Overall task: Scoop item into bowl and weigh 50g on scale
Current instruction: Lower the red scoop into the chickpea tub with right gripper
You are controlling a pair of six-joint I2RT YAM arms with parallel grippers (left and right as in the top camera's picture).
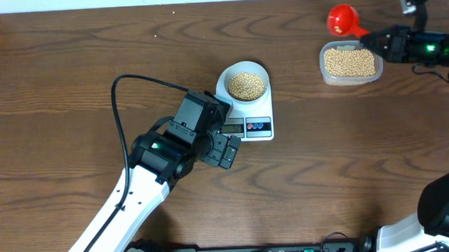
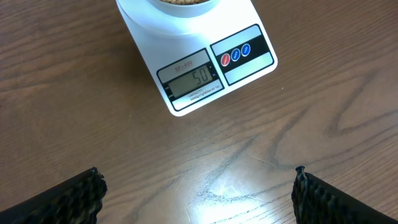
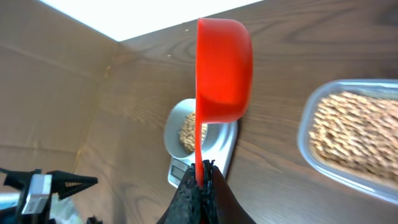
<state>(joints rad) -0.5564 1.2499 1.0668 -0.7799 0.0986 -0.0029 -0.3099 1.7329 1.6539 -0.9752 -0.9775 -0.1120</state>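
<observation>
While left pincer [image 2: 198, 186] gapes wide, empty, near scale [image 2: 149, 50], right pincer [image 3: 202, 173] clenched on red scoop [image 3: 224, 68] handle.

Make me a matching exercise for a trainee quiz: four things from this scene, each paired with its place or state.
1 bowl
2 red scoop
3 left gripper
4 clear tub

A open, holding nothing
B standing on the scale
C directly on the table, far right
D clamped in the right gripper

Pairs: 1-B, 2-D, 3-A, 4-C
</observation>
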